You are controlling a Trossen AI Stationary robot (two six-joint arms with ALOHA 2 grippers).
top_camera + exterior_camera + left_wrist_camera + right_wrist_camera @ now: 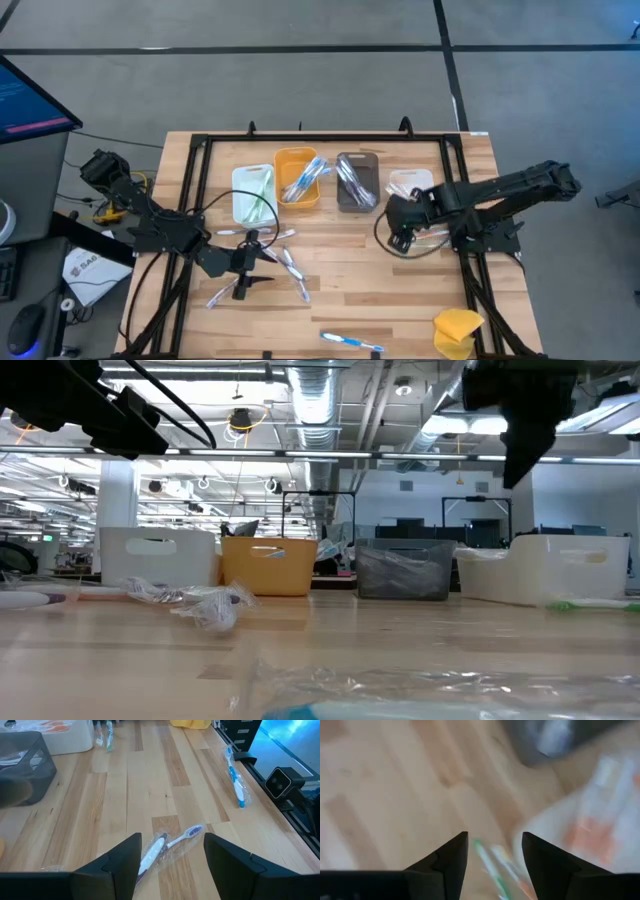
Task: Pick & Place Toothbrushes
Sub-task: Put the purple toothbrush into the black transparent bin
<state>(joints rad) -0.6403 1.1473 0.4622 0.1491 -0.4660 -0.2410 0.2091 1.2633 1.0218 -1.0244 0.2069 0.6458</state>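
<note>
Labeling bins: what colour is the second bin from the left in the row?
Orange-yellow bin, holding wrapped toothbrushes. The high view shows it best.

An open-plan industrial lab: exposed ceiling ducts [318,400] at the frame's top, monitors [425,530] at centre, a framed wooden workbench [330,290].
</note>
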